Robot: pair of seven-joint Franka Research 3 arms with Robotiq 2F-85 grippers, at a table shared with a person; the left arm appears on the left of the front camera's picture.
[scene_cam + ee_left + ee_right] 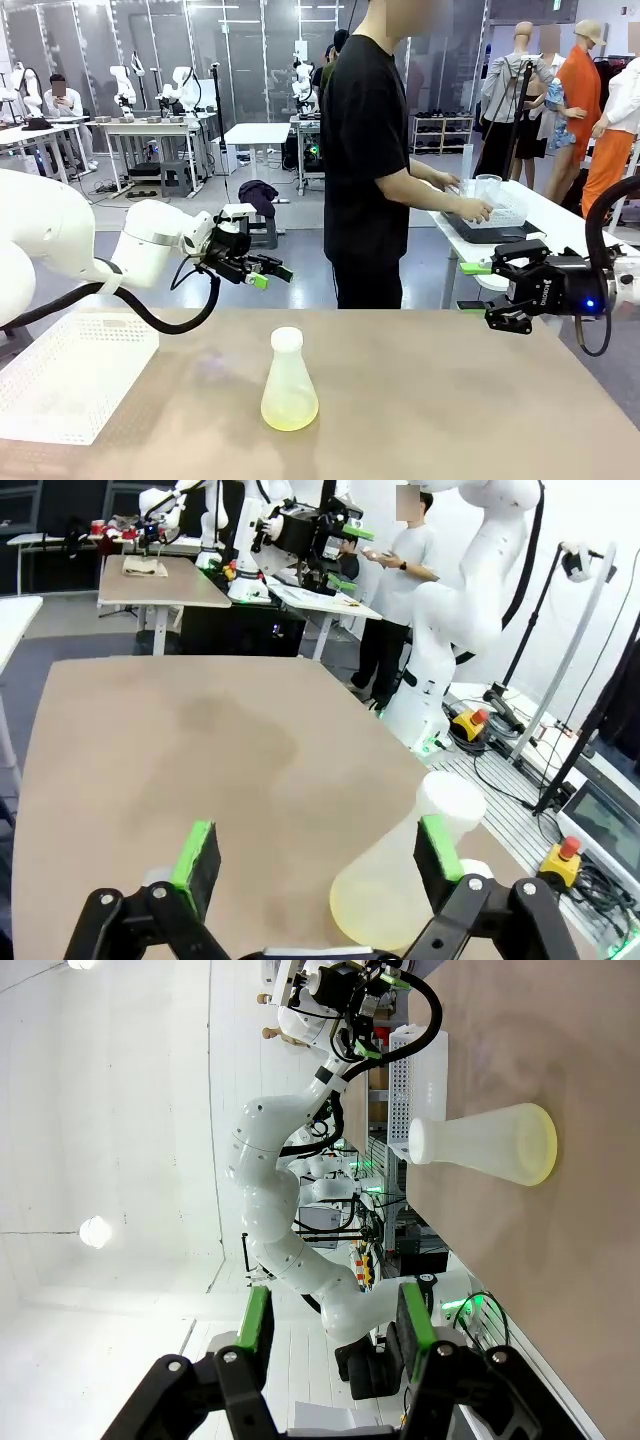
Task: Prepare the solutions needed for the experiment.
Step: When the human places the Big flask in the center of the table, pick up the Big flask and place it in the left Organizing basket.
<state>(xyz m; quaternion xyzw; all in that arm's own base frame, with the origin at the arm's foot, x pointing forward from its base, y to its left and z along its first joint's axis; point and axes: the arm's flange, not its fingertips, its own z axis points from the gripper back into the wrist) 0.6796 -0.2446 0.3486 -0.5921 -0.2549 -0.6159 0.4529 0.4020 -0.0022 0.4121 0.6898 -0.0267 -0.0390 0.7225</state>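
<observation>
A frosted conical flask (288, 380) stands upright on the brown table, near its front middle. A shallow layer of pale yellow solution (289, 411) lies in its base. My left gripper (268, 272) hovers open above the table's far edge, up and left of the flask. In the left wrist view the flask (385, 895) shows just beside the right green pad of the left gripper (318, 852), with nothing between the fingers. My right gripper (475, 287) stands open at the table's right side, well clear of the flask. The rolled right wrist view has the flask (490, 1142) far beyond the open right gripper (336, 1322).
A white perforated basket (70, 375) sits at the table's left front. A person (365, 160) stands beyond the far edge, turned to a side table (560, 225), hands at a tray with clear containers (490, 205).
</observation>
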